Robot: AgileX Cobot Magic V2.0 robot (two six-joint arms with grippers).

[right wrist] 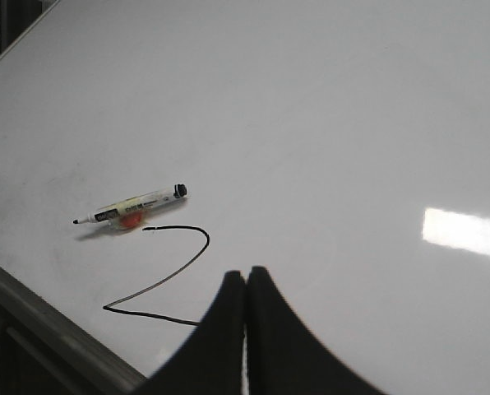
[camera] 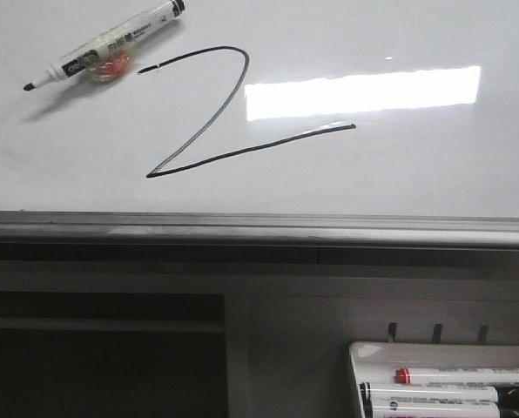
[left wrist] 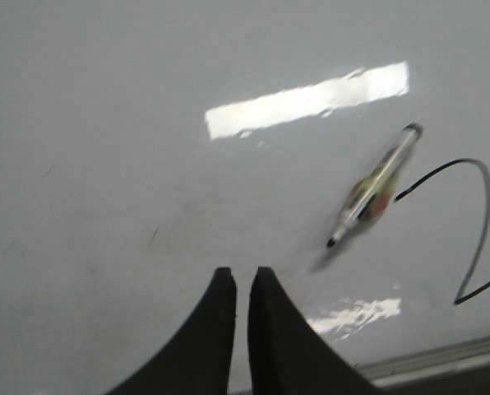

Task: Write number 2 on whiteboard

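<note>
We see the 2 (camera: 209,113) already drawn on the whiteboard (camera: 416,174): a curved top, a long diagonal and a slanted base stroke that runs under the bright reflection (camera: 362,91). It sits left of centre in the front view, above the board's grey bottom edge (camera: 259,228).

The marker (camera: 105,48) lies on the board just beside the start of the 2, uncapped, tip pointing away from the stroke. No fingers touch it in any view. We judge it was set down there simply because the writing is complete; the orange patch (camera: 111,68) by its middle is too blurred for us to identify.

Our left fingers (left wrist: 241,280) are drawn nearly together with only a thin gap, holding nothing, and hang above bare board with the marker well apart from them. Our right fingers (right wrist: 246,280) are pressed together, also empty, hovering over the board near the base stroke of the 2, whose end they hide in that wrist view. Neither arm shows in the front view.

Below the board a white tray (camera: 364,353) hangs on hooks and holds spare markers (camera: 464,376), one red-capped.

We judge the task done or nearly so; the loose uncapped marker might roll or mark the board.
</note>
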